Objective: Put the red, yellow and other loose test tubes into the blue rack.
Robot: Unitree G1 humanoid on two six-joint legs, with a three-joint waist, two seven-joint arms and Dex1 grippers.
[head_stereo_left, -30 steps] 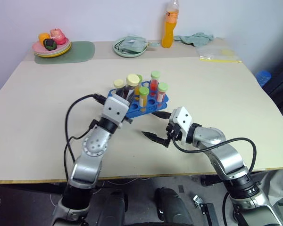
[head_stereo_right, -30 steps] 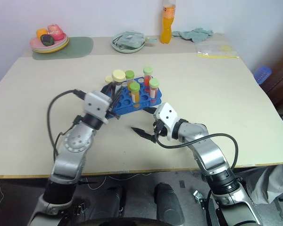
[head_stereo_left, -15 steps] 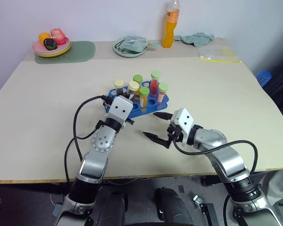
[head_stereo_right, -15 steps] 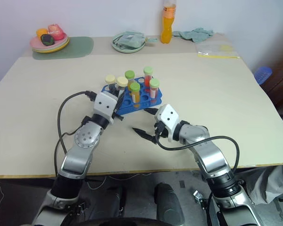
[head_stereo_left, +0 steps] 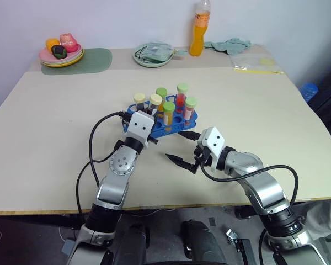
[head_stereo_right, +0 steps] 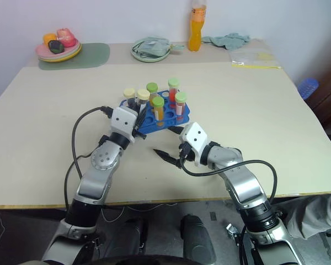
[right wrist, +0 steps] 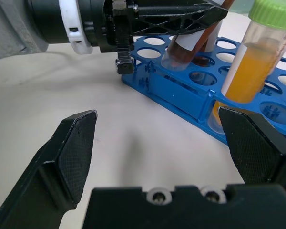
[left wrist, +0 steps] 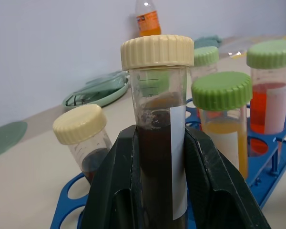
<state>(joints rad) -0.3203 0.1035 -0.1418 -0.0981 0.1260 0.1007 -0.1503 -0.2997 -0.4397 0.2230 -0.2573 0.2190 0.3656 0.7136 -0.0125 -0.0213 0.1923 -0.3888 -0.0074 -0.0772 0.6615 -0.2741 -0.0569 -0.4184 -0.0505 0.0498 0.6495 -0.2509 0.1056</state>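
My left gripper is shut on a dark maroon test tube with a cream cap and a white label. I hold it tilted at the near left part of the blue rack. Its rounded bottom sits at the rack's top among the holes; I cannot tell whether it is in one. Standing in the rack are another cream-capped tube, two yellow tubes and two red tubes, all green-capped. My right gripper hovers open just in front of the rack, holding nothing.
At the back of the table stand a plate of fruit on a green mat, a bowl with a cloth, a tall orange drink bottle, a crumpled cloth and a plastic bag.
My left gripper has carried the maroon tube down and forward, so its cap now sits level with the caps in the rack. The right gripper has kept still.
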